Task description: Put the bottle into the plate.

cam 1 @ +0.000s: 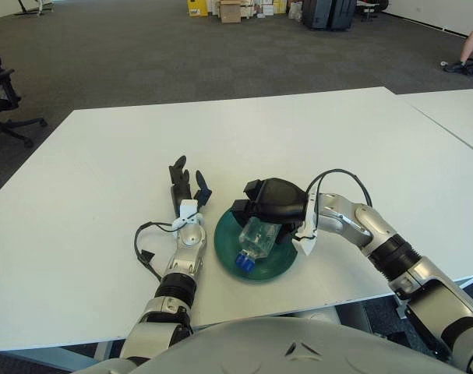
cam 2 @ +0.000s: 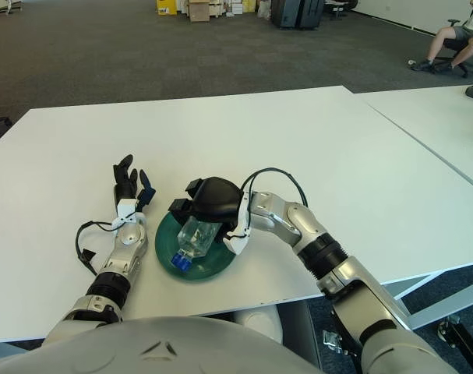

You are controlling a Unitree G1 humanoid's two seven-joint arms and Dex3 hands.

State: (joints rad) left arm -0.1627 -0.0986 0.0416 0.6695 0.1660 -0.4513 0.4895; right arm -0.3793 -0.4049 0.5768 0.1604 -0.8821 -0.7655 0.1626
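Left eye view: one bottle, one plate, right hand gripping.

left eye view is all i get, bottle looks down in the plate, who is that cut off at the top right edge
Observer: A seated person. The right eye view shows both legs, far beyond the table.
Operator: is the right arm clear of the near table edge
Observer: Here the whole right forearm shows, crossing above that edge. The right hand grips the bottle, which tilts cap-down over the plate. The left hand shows left of the plate, fingers spread.
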